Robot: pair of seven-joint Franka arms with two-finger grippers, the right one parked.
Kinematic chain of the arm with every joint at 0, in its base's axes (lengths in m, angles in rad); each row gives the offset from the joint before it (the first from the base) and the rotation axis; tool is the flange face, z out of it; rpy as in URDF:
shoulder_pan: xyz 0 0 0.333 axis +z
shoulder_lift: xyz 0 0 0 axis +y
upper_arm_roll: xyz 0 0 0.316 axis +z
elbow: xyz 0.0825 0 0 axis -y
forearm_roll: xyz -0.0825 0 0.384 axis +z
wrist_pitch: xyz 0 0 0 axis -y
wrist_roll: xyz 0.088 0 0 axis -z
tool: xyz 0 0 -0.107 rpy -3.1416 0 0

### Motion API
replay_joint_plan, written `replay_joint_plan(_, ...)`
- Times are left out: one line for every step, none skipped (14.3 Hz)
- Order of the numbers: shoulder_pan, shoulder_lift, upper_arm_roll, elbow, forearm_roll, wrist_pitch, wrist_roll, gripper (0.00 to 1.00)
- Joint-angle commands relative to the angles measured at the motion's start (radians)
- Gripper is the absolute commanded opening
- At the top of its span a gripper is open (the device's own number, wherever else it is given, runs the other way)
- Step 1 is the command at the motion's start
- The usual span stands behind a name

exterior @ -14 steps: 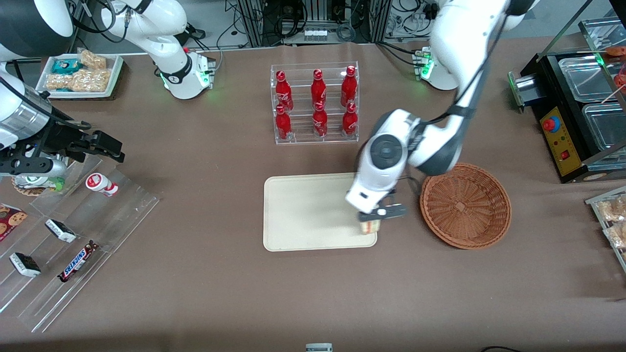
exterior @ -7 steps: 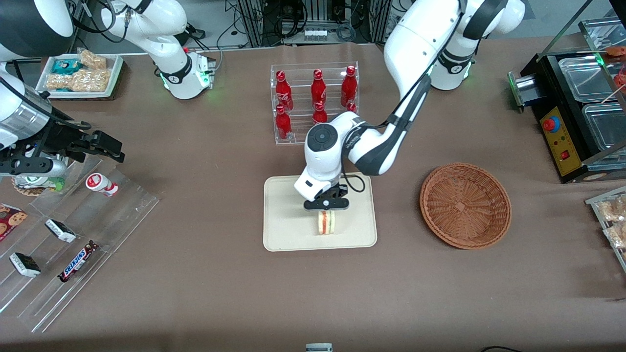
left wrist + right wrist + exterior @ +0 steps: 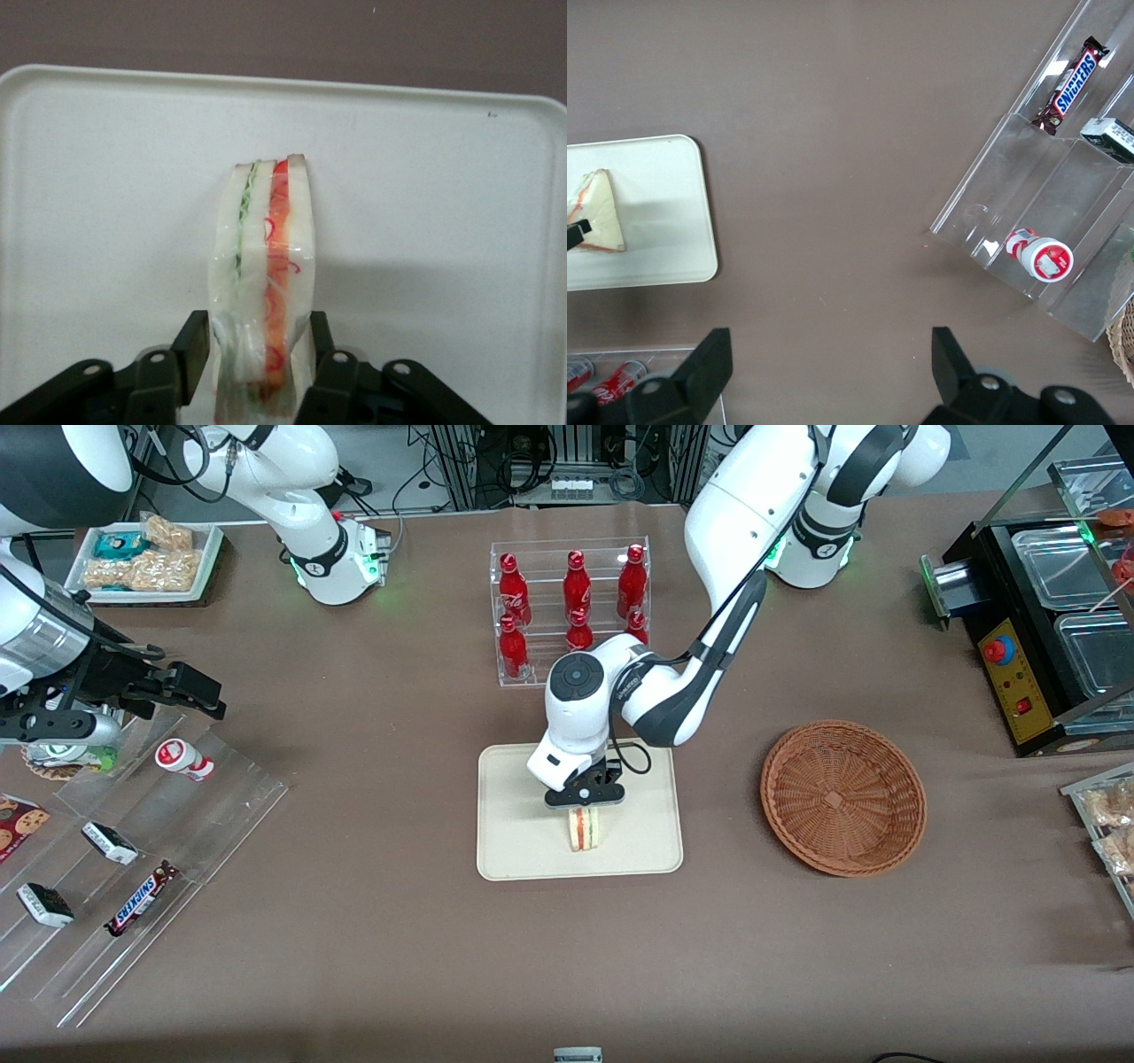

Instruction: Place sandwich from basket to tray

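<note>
The sandwich (image 3: 585,831), a wrapped white-bread wedge with red-orange and green layers, stands on edge at the middle of the cream tray (image 3: 514,815), toward the tray's rim nearest the front camera. My left gripper (image 3: 585,803) is right above it, shut on the sandwich. In the left wrist view the two black fingers press against both sides of the sandwich (image 3: 266,257) over the tray (image 3: 106,177), with the gripper (image 3: 260,323) around its near end. The wicker basket (image 3: 842,797) sits beside the tray toward the working arm's end of the table, with nothing in it. The right wrist view shows the sandwich (image 3: 598,212) on the tray (image 3: 656,221).
A clear rack of red bottles (image 3: 571,611) stands farther from the front camera than the tray, close to my arm's elbow. Stepped acrylic racks with snacks (image 3: 133,850) lie toward the parked arm's end. A black machine (image 3: 1045,646) stands past the basket.
My gripper carried the sandwich from the tray's basket-side edge to the tray's middle, then shifted a little and lowered. The sandwich still sits between the fingers.
</note>
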Motion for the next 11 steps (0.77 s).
replay_joint_plan(0.026,-0.118,0.007,-0.007,0.011,-0.103,-0.017,1.0)
replay_joint_plan(0.027,-0.163,0.007,-0.007,0.007,-0.155,-0.017,1.0)
replay_joint_plan(0.029,-0.212,0.007,-0.018,0.005,-0.205,-0.015,1.0)
replay_joint_plan(0.047,-0.249,0.007,-0.017,0.002,-0.245,-0.017,1.0)
replay_joint_plan(0.059,-0.292,0.007,-0.02,-0.002,-0.29,-0.027,1.0)
replay_joint_plan(0.075,-0.327,0.007,-0.021,-0.004,-0.336,-0.02,1.0)
replay_joint_plan(0.122,-0.34,0.004,-0.02,-0.012,-0.359,-0.018,1.0)
replay_joint_plan(0.153,-0.357,0.003,-0.024,-0.034,-0.37,-0.015,1.0)
replay_joint_plan(0.177,-0.364,0.004,-0.03,-0.044,-0.382,0.001,1.0)
replay_joint_plan(0.216,-0.383,0.004,-0.044,-0.048,-0.41,0.047,1.0)
replay_joint_plan(0.253,-0.404,0.004,-0.061,-0.05,-0.439,0.118,1.0)
